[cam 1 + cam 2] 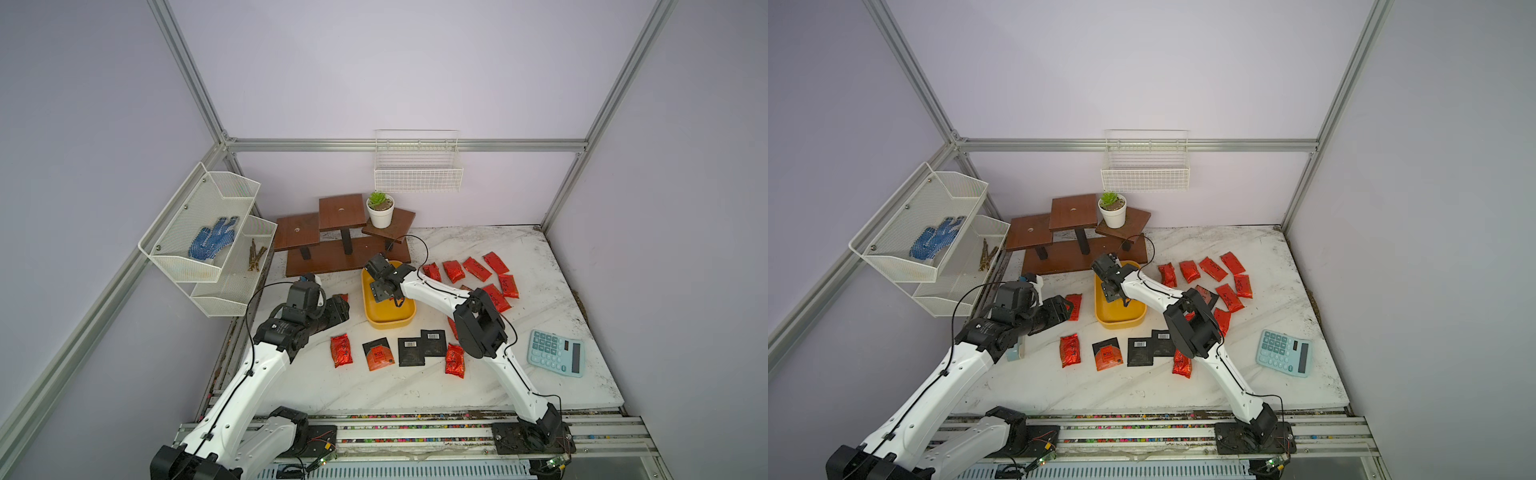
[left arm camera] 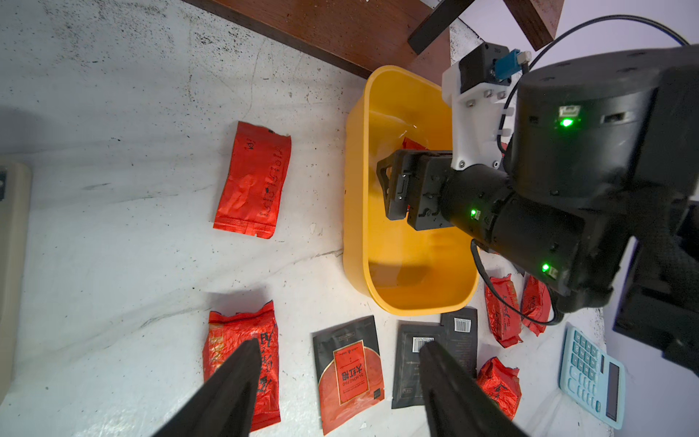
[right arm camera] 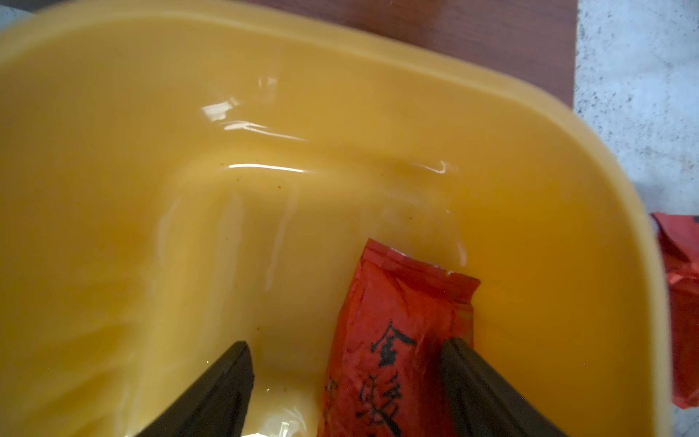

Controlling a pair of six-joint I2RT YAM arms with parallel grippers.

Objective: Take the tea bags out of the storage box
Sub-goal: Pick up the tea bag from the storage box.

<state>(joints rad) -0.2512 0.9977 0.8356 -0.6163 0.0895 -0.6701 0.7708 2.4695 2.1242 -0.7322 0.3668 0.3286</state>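
Right pincer (image 3: 348, 342), spread, straddles crinkled red tea bag (image 3: 397, 314) in yellow storage box (image 3: 151, 151); left pincer (image 2: 340, 342) spread.

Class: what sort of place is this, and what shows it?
Probably a robot lab test cell: an aluminium frame encloses the table, a left arm and right arm stand on a rail, and tea bags lie around a yellow storage box.

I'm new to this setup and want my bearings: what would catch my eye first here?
The shallow yellow plastic tub at mid-table stands out, with the right claw open inside it and one shiny red foil packet between its jaws. Around the tub, more red foil pouches and flat black sachets lie scattered on the white marbled tabletop.
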